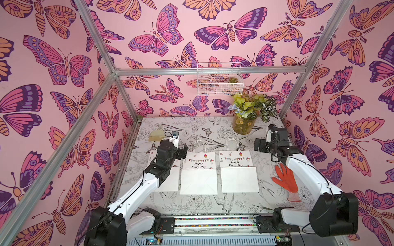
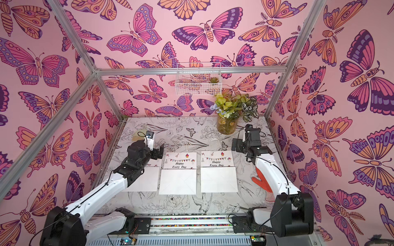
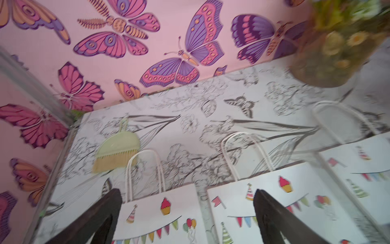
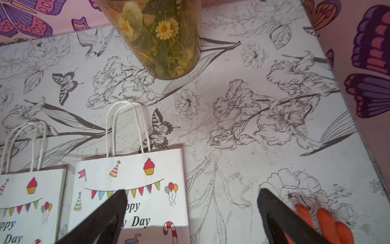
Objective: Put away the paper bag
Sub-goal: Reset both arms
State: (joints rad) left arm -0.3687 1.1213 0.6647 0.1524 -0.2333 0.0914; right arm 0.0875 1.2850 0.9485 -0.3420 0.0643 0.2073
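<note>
**Three bags lie flat, both grippers open above them**

Three white paper bags lie flat in a row on the middle of the table: the left bag [image 1: 170, 181], the middle bag [image 1: 198, 176] and the right bag [image 1: 237, 172]. They are just beside each other and do not overlap. Their thin cord handles point to the back wall. Each bag has a print of bunting, a cupcake, balloons and the words "Happy Every Day". The lower half is plain and folded.

The left gripper [image 3: 187, 191] hangs over the top edge of the left bag. Its fingers [image 3: 99, 217] are spread wide and hold nothing. The left arm covers part of this bag in both top views. The right gripper [image 4: 192, 191] hangs over the table between the right bag and an orange glove [image 1: 284, 177]. Its fingers [image 4: 280, 217] are also spread wide, with nothing between them.

The table [image 1: 191, 130] has a white cover with black line drawings of flowers, birds and butterflies. At the back right stands a round glass vase [image 1: 243, 126] with leaves and yellow flowers. At the back left lies a pale green brush [image 1: 156, 135] with straw bristles. A white wire basket [image 1: 213, 88] hangs on the back bar of the metal frame. The walls are pink with big butterflies.
</note>
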